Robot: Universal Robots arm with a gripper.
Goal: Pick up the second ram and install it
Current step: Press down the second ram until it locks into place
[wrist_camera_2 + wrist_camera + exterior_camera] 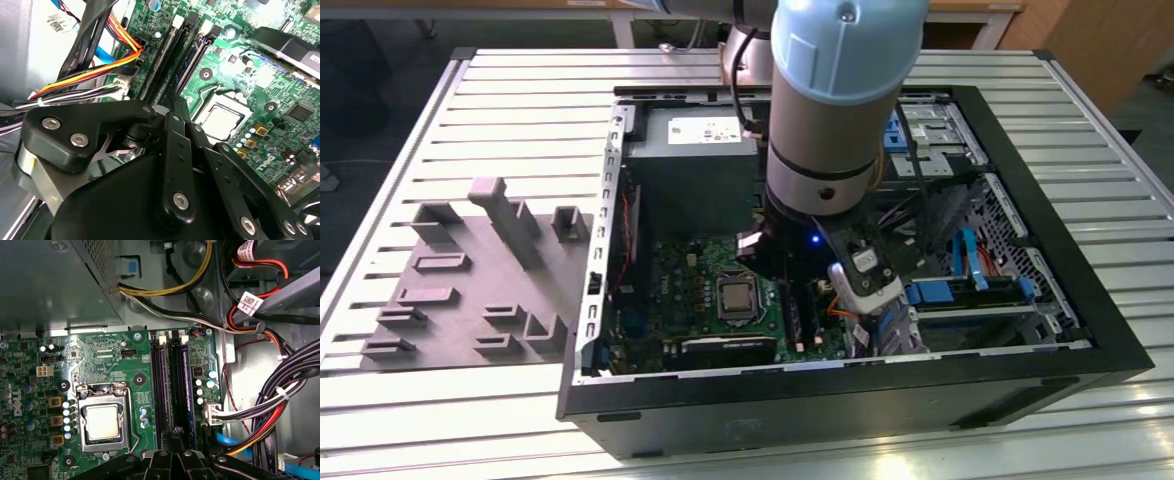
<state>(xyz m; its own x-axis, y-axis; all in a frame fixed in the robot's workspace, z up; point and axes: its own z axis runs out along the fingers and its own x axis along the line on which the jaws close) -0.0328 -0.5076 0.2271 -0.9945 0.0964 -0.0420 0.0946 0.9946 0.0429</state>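
I see the gripper (176,456) low over the motherboard (115,365) inside the open computer case (1014,190), fingertips together above the memory slots (172,385). A dark stick, likely the second ram (186,385), sits in a slot beside the silver processor (101,421). Grey tray (467,290) lies outside the case.

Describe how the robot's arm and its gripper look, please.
The arm is a thick cylinder: pale blue cap, silver-grey segments, a dark band. A black cable runs along it. A small blue light glows near the wrist. The gripper is matte black, built from jointed links with silver screws.
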